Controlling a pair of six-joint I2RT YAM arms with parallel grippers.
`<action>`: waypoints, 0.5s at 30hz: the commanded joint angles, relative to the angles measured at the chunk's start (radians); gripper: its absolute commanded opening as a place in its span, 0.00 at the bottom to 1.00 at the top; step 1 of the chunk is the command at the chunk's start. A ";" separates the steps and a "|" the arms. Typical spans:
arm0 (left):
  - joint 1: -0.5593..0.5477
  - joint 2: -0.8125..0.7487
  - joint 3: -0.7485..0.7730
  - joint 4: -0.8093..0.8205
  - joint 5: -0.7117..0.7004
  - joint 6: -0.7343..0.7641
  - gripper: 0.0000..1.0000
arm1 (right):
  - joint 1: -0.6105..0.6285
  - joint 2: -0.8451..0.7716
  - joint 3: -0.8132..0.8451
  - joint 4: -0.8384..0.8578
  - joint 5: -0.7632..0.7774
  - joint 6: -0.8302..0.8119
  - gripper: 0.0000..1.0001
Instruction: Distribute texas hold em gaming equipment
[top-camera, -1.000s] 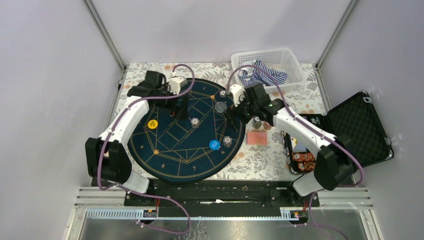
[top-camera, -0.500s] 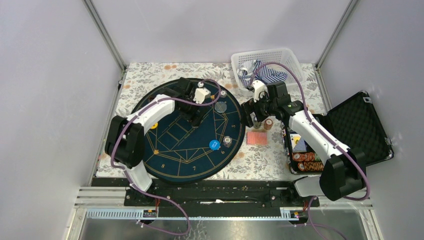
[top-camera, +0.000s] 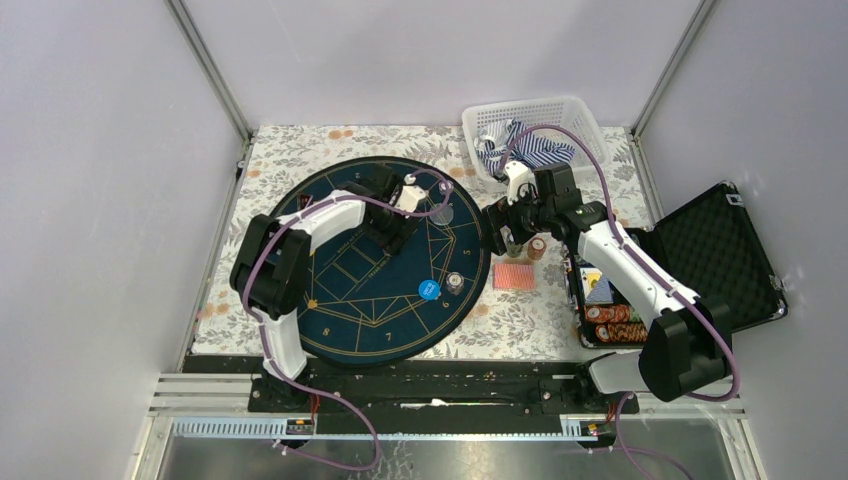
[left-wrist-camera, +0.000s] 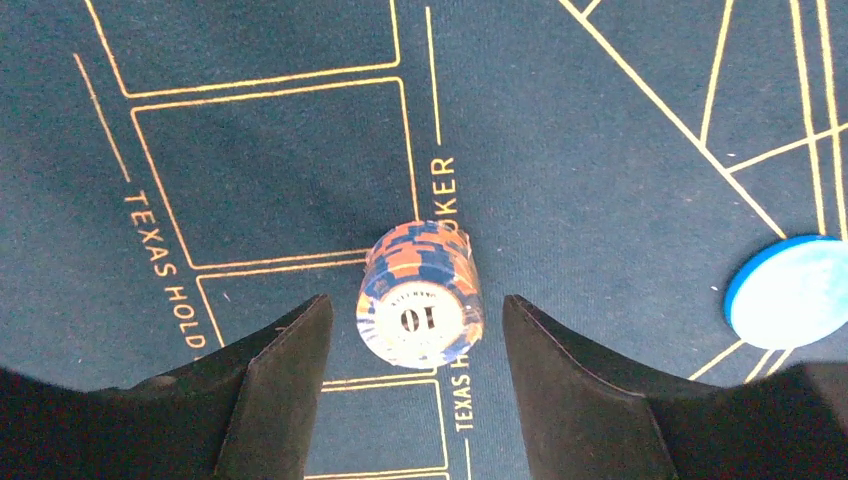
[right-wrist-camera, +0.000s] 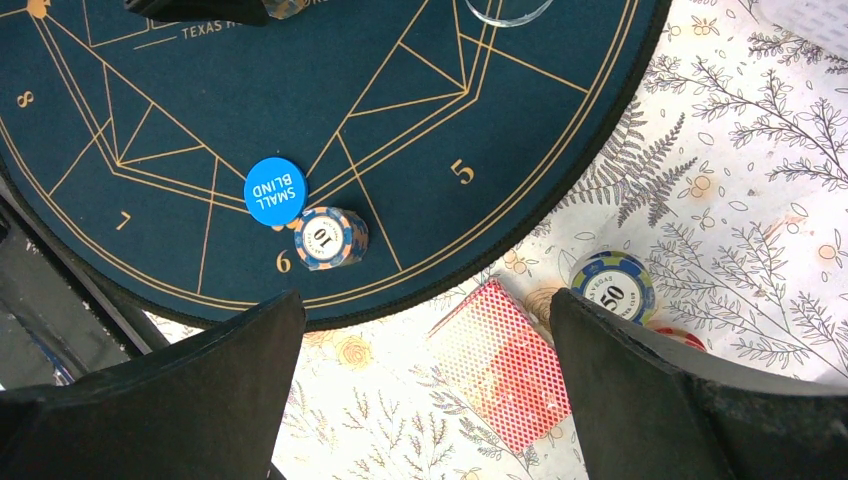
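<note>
A short blue, orange and white chip stack (left-wrist-camera: 420, 296) marked 10 stands on the navy mat (left-wrist-camera: 600, 200). It sits between my left gripper's (left-wrist-camera: 415, 302) black fingers (left-wrist-camera: 285, 380) with a gap on each side, so the gripper is open and touching nothing. From above, that gripper (top-camera: 392, 234) is at the mat's centre. My right gripper (right-wrist-camera: 425, 300) is wide open above the red-backed deck of cards (right-wrist-camera: 505, 365), which lies off the mat beside a chip stack marked 50 (right-wrist-camera: 613, 287). The blue disc (right-wrist-camera: 275, 190) and another stack marked 10 (right-wrist-camera: 330, 238) sit near the mat's 6.
A white basket (top-camera: 575, 115) with striped cloth is at the back right. An open black case (top-camera: 715, 250) holding more chips (top-camera: 610, 320) lies at the right. A clear round disc (top-camera: 440, 213) and a small chip stack (top-camera: 446, 187) rest on the mat's far side.
My left arm swung right to the mat's centre and dropped around the chip stack, its jaws narrowing. My right arm moved off the mat to above the cards, then held still.
</note>
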 joint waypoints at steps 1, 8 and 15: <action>-0.003 0.029 0.042 0.047 -0.016 0.004 0.66 | -0.006 -0.003 0.003 0.007 -0.037 0.006 1.00; -0.002 0.028 0.043 0.057 -0.016 0.001 0.50 | -0.006 0.001 0.004 0.008 -0.038 0.004 1.00; 0.066 -0.071 0.037 0.014 0.044 -0.020 0.35 | -0.006 0.007 0.005 0.004 -0.051 0.003 1.00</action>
